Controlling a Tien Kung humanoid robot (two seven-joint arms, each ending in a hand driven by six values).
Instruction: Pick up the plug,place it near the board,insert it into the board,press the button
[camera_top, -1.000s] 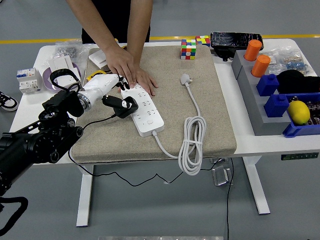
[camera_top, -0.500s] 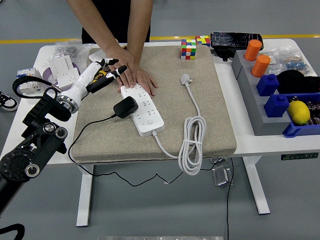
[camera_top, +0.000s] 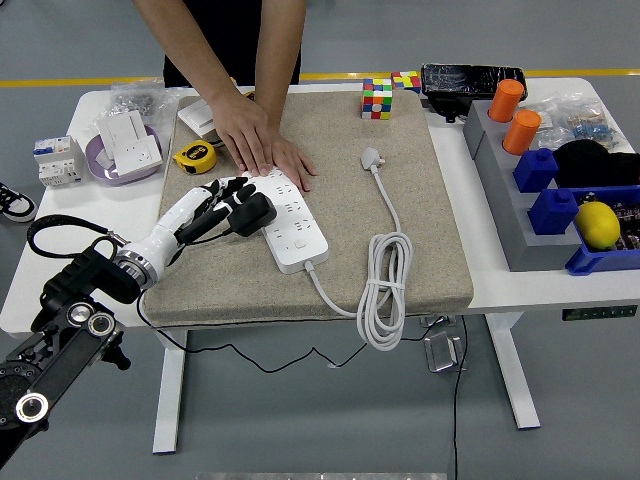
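A white power strip (camera_top: 292, 226) lies on the beige mat (camera_top: 400, 280), slanting from the far left to the near right. A person's two hands (camera_top: 262, 148) press down on its far end. A black plug (camera_top: 256, 213) with a thin black cord rests against the strip's left edge. My left hand (camera_top: 222, 200) reaches in low from the left. Its fingers are spread and their tips lie at the plug's left side, not closed around it. The strip's own white plug (camera_top: 372, 157) and coiled cord lie to the right. My right arm is out of view.
A yellow tape measure (camera_top: 190, 155) and a purple bowl (camera_top: 112, 172) with a white socket stand at the left. Two Rubik's cubes (camera_top: 377, 98) are at the back. A grey block (camera_top: 508, 220) at the right holds orange cylinders and blue blocks, and a blue bin beside it a lemon.
A second ago my left hand was at the plug. It lifted away to the far left and left the plug against the strip, then came back down beside it.
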